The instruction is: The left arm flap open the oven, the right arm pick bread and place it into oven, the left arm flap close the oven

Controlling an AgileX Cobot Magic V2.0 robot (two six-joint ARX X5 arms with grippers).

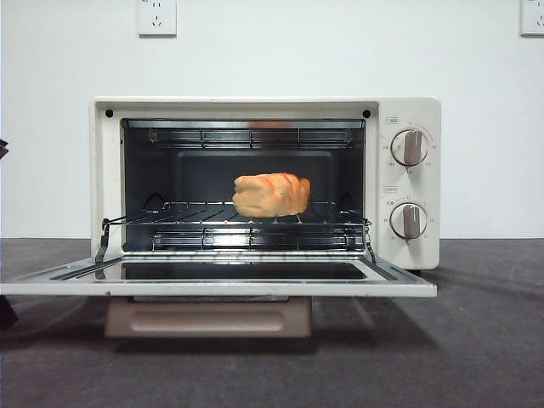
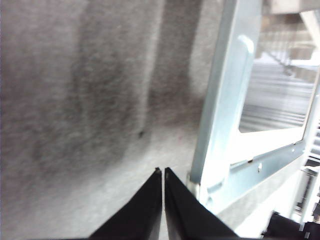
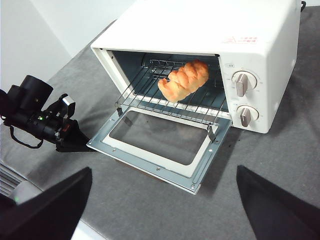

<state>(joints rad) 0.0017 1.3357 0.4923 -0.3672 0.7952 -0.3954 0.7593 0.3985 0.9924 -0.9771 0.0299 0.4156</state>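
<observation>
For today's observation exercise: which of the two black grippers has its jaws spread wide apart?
The right gripper: its jaws stand far apart, back from the cream-white oven. The left gripper is shut.

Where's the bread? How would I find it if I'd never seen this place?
Look for the big cream-white oven on the grey table, its door flapped down flat. Inside, a wire rack crosses the middle, and the bread sits on it, right of centre. It is the only golden-brown, lumpy thing among the metal bars.
</observation>
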